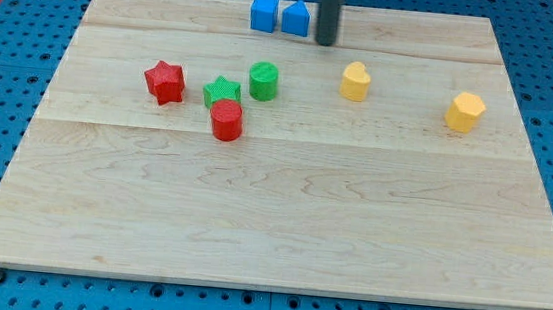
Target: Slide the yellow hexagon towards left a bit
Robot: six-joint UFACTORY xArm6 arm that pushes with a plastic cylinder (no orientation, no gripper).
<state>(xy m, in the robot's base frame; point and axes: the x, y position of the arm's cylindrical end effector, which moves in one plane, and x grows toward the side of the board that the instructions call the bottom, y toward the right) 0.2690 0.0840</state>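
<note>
Your tip (326, 42) sits at the table's (280, 226) top edge beside the blue blocks (280, 17), well apart from the yellow hexagon (465, 111); no claw shows.

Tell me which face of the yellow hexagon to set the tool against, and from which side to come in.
Press my tip on the yellow hexagon's face toward the view's right, low and centred, since it must slide to the view's left. The tip now sits near the blue blocks, so loop round behind the hexagon first. The yellow heart lies further along that path.
</note>
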